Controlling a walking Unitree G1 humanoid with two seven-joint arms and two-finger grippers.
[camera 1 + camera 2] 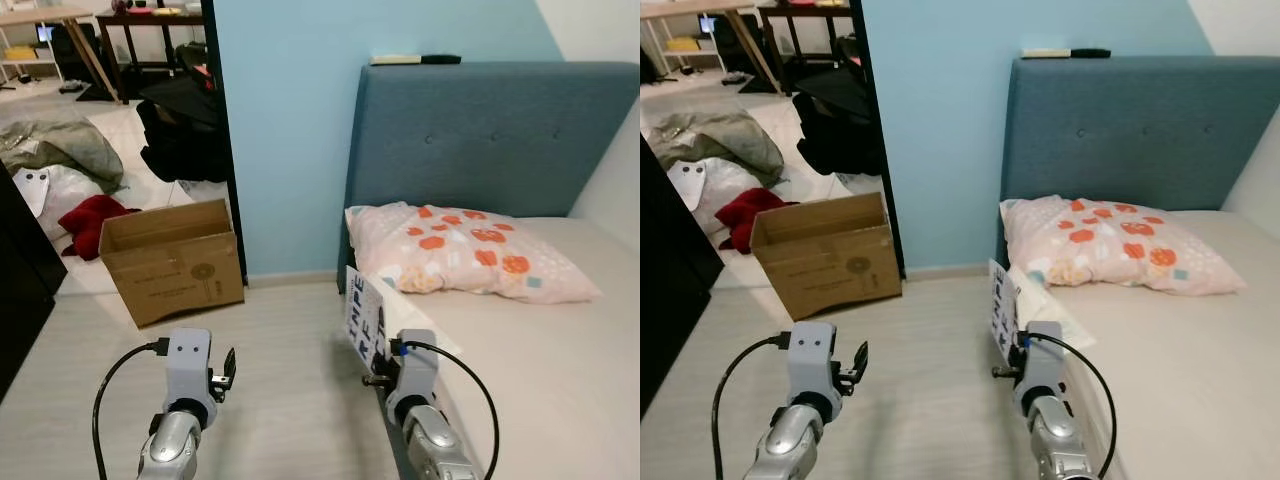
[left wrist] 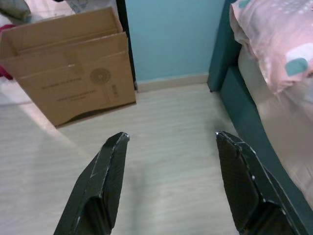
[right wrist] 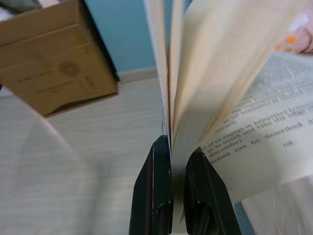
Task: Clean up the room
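My right gripper pinches an open book by a few pages, lifting it off the bed's left edge. My left gripper hangs open over the floor, near the cardboard box.

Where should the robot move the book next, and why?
Probably carry it onto the bed and set it up against the pillow. The right tool is shut on a book whose pages fan open beside the bed, and the pillow lies a short way off. The left tool is open, holding nothing.
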